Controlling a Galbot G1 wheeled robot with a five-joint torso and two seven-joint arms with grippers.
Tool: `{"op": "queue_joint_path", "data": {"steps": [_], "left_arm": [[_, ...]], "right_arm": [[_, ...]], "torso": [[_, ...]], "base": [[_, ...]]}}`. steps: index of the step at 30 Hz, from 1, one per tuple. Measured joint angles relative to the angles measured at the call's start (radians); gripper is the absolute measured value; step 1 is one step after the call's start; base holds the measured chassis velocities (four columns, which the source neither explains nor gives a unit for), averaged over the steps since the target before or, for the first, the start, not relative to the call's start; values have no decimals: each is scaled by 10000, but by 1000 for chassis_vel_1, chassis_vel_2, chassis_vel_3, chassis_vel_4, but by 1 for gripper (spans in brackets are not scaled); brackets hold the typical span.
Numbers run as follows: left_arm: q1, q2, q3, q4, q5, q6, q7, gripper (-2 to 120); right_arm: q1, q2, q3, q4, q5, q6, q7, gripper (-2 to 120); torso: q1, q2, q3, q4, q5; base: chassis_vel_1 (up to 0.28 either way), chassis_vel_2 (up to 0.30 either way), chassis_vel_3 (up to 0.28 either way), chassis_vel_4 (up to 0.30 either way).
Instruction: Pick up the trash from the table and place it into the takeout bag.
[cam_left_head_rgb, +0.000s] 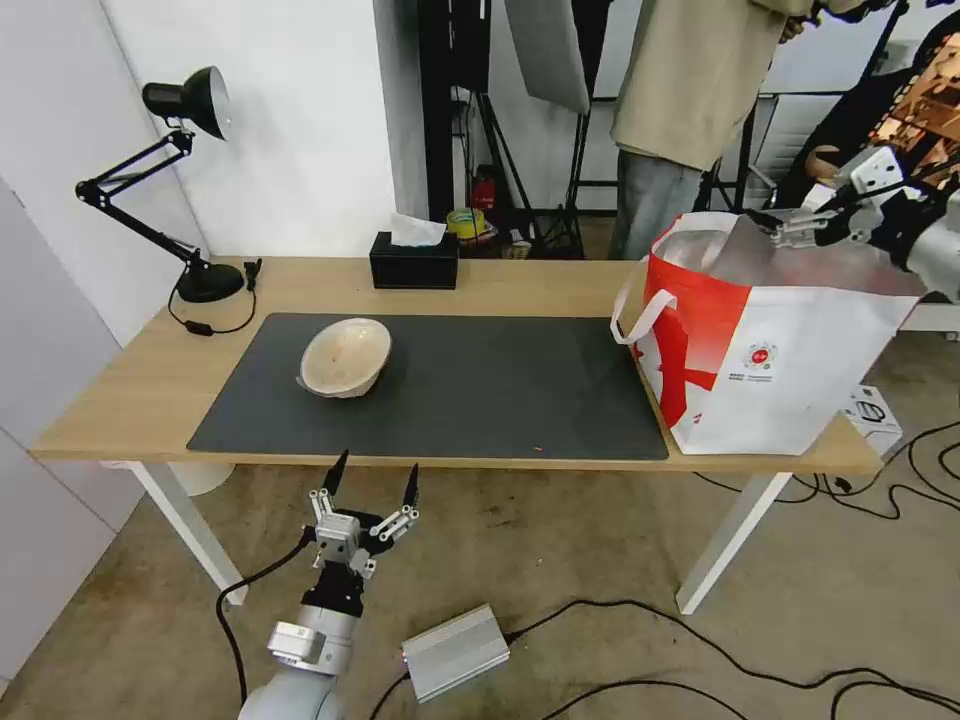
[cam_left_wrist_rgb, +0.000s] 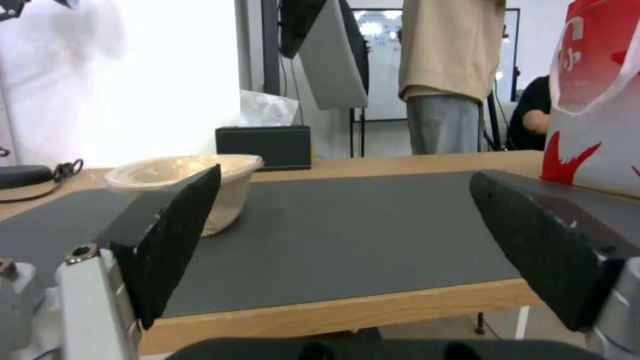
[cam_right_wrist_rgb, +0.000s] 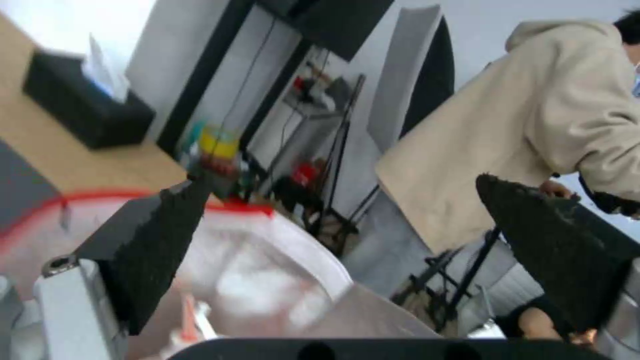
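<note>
Beige paper-pulp bowl (cam_left_head_rgb: 346, 357) sits tilted on your worktop's (cam_left_head_rgb: 520, 285) mat; takeout bag (cam_left_head_rgb: 770, 350) stands at its right end. Left claw (cam_left_wrist_rgb: 347, 250) hangs spread before the edge. Right claw (cam_right_wrist_rgb: 347, 250) gapes empty over the foil lining.

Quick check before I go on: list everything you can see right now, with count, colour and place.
beige paper-pulp bowl: one, tilted on the mat's left part
takeout bag: one, white and red, table's right end
mat: one, dark grey, centre of table
table: one, light wood, white legs
tissue box: one, black, back edge
desk lamp: one, black, back left corner
left gripper: fingers open, before the table's front edge
right gripper: fingers open, over the bag's mouth
</note>
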Motion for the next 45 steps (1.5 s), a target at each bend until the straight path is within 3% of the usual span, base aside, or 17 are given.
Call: {"op": "queue_joint_path", "data": {"steps": [10, 28, 45], "left_arm": [[130, -9, -468, -187, -175, 11, -1, 100], [-146, 115, -787, -312, -373, 370, -13, 100], [-227, 40, -735, -294, -343, 446, -20, 100]], "right_arm": [[-692, 711, 372, 1030, 771, 187, 1166, 100], [-2276, 1919, 920, 1659, 422, 1209, 1259, 100], [-4702, 2986, 2699, 2881, -453, 1734, 1441, 100]], "torso": [[0, 0, -1, 0, 0], [0, -2, -1, 1, 0], [0, -2, 0, 1, 1]], "base": [[0, 0, 0, 0], [0, 0, 0, 0], [0, 0, 0, 0]]}}
